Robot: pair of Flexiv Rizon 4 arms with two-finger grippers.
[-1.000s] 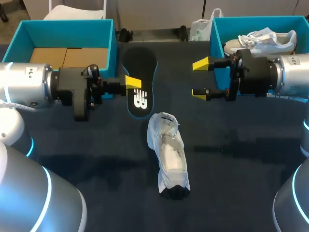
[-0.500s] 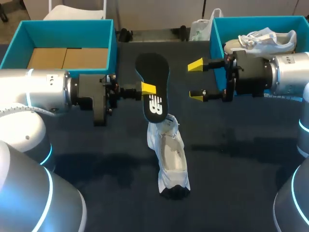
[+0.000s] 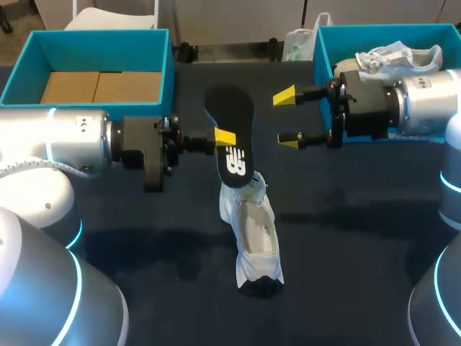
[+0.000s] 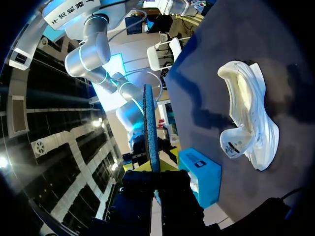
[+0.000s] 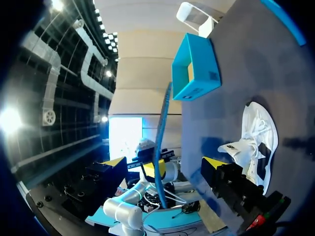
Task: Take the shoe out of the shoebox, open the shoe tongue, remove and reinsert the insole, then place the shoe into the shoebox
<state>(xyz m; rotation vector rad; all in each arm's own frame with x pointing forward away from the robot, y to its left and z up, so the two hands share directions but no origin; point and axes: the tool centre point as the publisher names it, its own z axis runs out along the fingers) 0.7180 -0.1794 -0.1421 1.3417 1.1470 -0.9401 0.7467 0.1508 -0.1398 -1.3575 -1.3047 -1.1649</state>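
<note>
Swinging inward over the last second, the left tool (image 3: 225, 137) has carried the black insole (image 3: 232, 115) from beside the left shoebox (image 3: 94, 34) toward the middle of the tabletop (image 3: 360, 238), while the right tool (image 3: 287, 119) has edged a little nearer to it. The white shoe (image 3: 253, 231) has not shifted.

The left tool is clamped narrow on the insole's long edge, about midway along it. The insole is held about level, its printed face up; the left wrist view shows it as a thin dark blade (image 4: 150, 128) reaching straight out from between the fingers of the left tool (image 4: 155, 169). Its near end is well above the shoe's lifted tongue, with a clear gap between the two. The shoe (image 4: 251, 118) lies on the tabletop ahead of and below the left tool, off to one side, with its opening upward.

The right tool has its fingers spread wide and holds nothing. It hovers level with the left tool, facing it across the insole. From the right wrist, the insole (image 5: 161, 128) appears edge-on ahead of the right tool (image 5: 165, 164), in line with the gap between its tips, and the shoe (image 5: 258, 137) lies ahead and to one side. Behind the right tool stands a second blue box (image 3: 322, 65) – a second shoe (image 3: 400, 56) rests inside it.
</note>
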